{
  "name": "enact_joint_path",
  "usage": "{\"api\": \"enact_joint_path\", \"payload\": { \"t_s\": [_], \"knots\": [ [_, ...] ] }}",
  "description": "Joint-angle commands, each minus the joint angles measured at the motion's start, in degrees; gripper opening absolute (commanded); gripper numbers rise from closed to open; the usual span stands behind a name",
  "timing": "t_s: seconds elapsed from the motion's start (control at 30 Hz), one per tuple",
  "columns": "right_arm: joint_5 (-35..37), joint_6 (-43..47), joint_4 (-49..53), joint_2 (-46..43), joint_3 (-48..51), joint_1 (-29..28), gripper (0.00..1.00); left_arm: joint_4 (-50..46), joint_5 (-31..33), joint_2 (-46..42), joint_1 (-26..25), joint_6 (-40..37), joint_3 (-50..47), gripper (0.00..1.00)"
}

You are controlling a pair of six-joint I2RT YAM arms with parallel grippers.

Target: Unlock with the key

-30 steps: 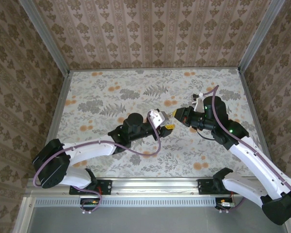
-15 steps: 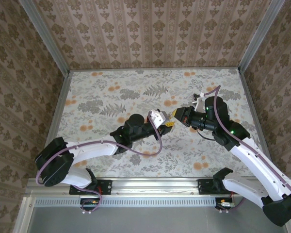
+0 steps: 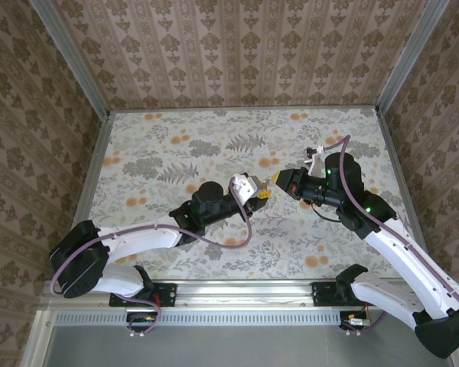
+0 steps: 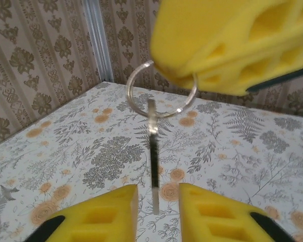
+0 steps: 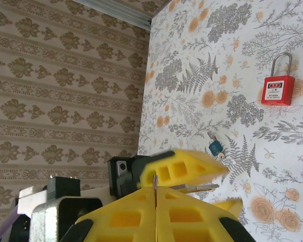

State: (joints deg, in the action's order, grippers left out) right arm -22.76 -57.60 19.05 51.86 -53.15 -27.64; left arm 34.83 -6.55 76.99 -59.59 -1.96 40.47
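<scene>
Mid-air, right claw grips ring; left claw ajar.

Tiny padlock (teal body); flat

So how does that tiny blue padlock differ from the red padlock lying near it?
The blue padlock is far smaller than the red one. The small padlock's body is blue-teal; the other's body is red with a white label. The red padlock has a metal shackle looping above it; the blue one has a small metal shackle too. Both lie flat on the flowered table, apart.
</scene>
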Motion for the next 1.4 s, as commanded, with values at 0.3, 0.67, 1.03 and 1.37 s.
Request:
{"api": "enact_joint_path", "payload": {
  "t_s": [0.3, 0.67, 1.03, 1.37],
  "knots": [
    [-0.77, -2.0, -3.34, 0.17, 1.09, -0.31, 0.09, 3.32, 1.31, -1.07, -0.89, -0.25, -0.99, 0.26],
    [-0.9, -2.52, -3.53, 0.3, 2.56, -0.31, 0.09, 4.28, 3.46, -3.07, -1.18, -0.5, -2.05, 0.17],
    [-0.5, -2.57, -3.4, 0.09, 3.13, -0.14, 0.09, 1.32, 3.45, -4.31, -1.2, -1.13, -1.71, 0.04],
    [-0.88, -2.64, -4.23, 0.65, 4.01, -0.05, 0.1, 0.87, 2.41, -4.75, -1.23, -0.68, -1.68, 0.0]
  ]
}}
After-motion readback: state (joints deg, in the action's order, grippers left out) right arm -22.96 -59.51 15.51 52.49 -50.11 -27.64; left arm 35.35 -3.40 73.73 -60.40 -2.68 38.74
